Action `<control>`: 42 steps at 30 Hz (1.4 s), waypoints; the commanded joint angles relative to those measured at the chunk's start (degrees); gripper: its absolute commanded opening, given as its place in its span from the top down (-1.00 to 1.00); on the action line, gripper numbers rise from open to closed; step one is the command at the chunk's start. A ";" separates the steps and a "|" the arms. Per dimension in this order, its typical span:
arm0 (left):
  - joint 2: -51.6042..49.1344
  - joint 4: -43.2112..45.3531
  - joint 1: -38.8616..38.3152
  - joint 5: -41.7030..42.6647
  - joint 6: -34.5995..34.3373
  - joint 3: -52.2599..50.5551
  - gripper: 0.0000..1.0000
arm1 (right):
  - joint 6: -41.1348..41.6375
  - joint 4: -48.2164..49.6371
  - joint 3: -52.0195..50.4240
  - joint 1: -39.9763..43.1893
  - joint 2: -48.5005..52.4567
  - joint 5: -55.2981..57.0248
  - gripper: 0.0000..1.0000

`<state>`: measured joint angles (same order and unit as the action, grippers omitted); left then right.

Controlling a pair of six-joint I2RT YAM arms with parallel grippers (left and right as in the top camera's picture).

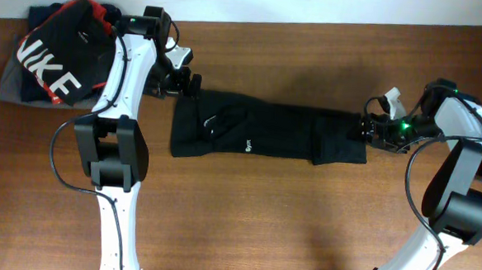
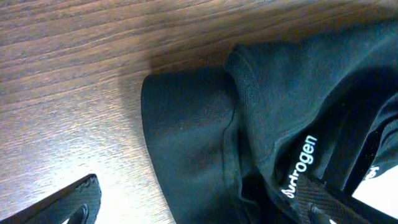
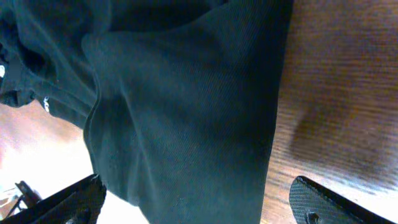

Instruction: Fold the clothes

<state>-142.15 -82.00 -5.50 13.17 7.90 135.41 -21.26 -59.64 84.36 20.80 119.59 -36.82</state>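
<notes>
Currently the black soft-fabric T-shirt [image 1: 266,132] lies flat mid brown wooden tabletop [image 1: 302,229], a folded strip. Its long axis runs left-right. Left hand [image 1: 187,83] and right hand [image 1: 370,128] stand open at its ends, gripping nothing.

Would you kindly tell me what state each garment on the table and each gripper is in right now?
black T-shirt: folded into a long strip, lying flat on the table.
left gripper: open, at one end of the T-shirt, gripping nothing.
right gripper: open, at the opposite end, gripping nothing.
NIKE garment: loosely bunched, lying on the grey garment.
grey garment: flat under the NIKE garment, mostly covered.
</notes>
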 commanded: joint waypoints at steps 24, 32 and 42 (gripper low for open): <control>-0.68 -0.13 -0.13 0.81 0.72 -0.28 -0.98 | 0.79 -0.52 -0.55 -0.13 8.17 -6.69 0.50; -0.68 -0.31 -0.13 0.79 0.72 -0.28 -0.98 | 8.31 -2.58 5.46 2.82 7.56 -3.52 0.92; -0.68 -0.07 -0.13 0.79 0.74 -0.28 -0.99 | 11.30 -16.11 20.37 5.03 3.48 13.64 0.92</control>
<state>-142.15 -82.30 -5.50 13.17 7.92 135.41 -12.40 -73.91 100.36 26.37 126.91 -30.44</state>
